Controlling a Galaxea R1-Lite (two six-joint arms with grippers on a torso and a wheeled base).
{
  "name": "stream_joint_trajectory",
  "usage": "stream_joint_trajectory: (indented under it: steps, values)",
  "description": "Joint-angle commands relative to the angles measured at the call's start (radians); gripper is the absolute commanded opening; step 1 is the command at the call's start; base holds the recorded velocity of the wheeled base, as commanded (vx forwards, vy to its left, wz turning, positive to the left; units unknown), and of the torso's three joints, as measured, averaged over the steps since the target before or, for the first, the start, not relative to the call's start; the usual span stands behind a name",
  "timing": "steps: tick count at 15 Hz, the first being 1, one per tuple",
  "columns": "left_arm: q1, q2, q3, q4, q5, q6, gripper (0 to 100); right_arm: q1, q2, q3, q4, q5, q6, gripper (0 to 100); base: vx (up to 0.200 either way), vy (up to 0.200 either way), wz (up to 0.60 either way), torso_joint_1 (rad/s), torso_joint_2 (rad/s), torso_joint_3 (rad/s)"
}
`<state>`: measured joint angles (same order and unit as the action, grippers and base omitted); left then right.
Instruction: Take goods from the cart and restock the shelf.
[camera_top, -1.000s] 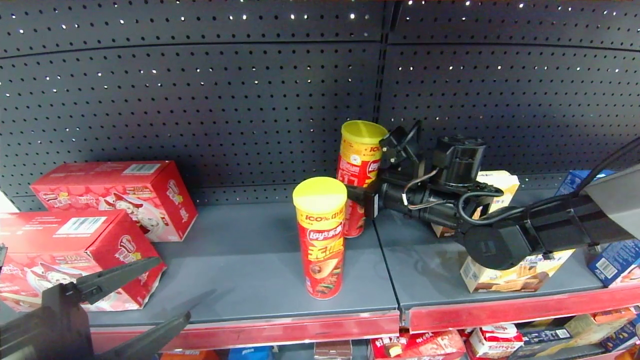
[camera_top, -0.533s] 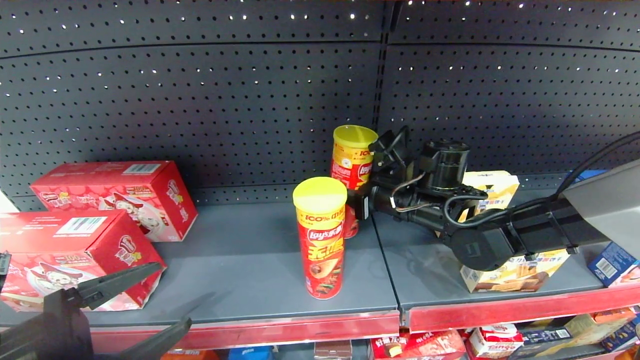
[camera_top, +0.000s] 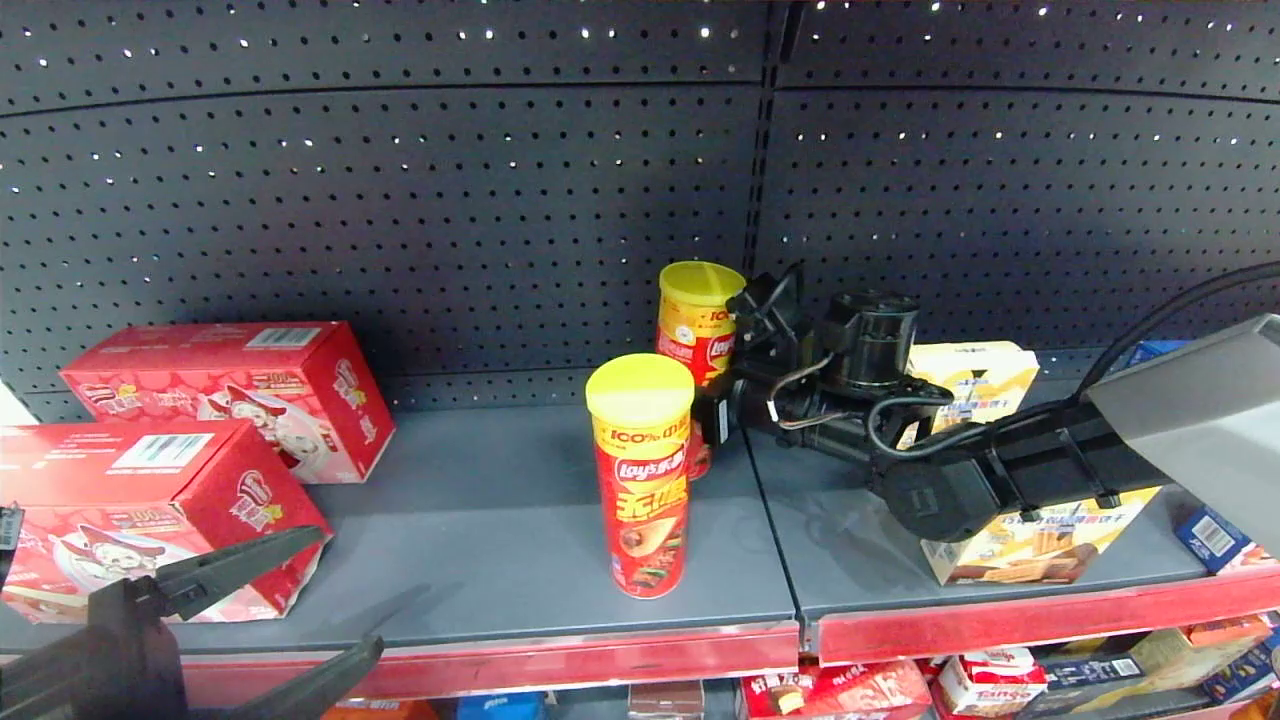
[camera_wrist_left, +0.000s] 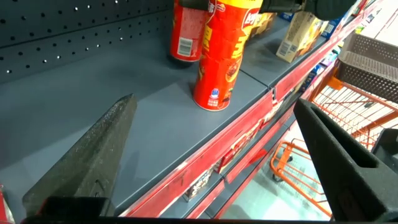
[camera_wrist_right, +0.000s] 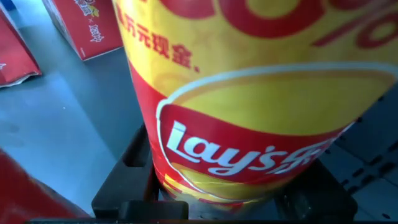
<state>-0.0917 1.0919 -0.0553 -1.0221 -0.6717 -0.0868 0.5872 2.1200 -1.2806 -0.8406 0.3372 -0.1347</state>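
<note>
Red boxes (camera_top: 230, 395) lie at the left, a cream carton (camera_top: 1040, 545) at the right.

Behind the front can (camera_top: 640, 470), the rear can (camera_top: 697, 310) has just its lid and upper label in sight. The front can and the right gripper (camera_top: 718, 418) cover its lower half, so whether its base touches the shelf (camera_top: 480, 540) cannot be told. Right of the front can, the right arm (camera_top: 1010, 470) crosses the biscuit box (camera_top: 1005, 555), hiding its middle. Far left of it, the nearer red box (camera_top: 150, 500) runs off the edge. The right wrist view cuts off the rear can's lid and sides.
</note>
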Motion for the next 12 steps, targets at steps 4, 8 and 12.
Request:
stream_joint_trajectory:
  steps: [4, 8, 12]
  values:
    - [0.000, 0.003, -0.001, 0.000, 0.000, -0.001, 100, -0.003, 0.026, -0.009, -0.003, 0.002, 0.000, 0, 0.000, 0.000, 0.00, 0.000, 0.00, 0.000]
    - [0.000, 0.003, -0.001, -0.001, 0.000, -0.001, 100, -0.006, 0.041, -0.016, -0.006, 0.003, -0.002, 0, 0.000, 0.000, 0.00, 0.000, 0.00, 0.000]
    - [0.000, 0.003, -0.001, -0.001, 0.000, -0.001, 100, -0.006, 0.046, -0.020, -0.006, 0.003, 0.000, 0, 0.000, 0.000, 0.00, 0.000, 0.00, 0.000]
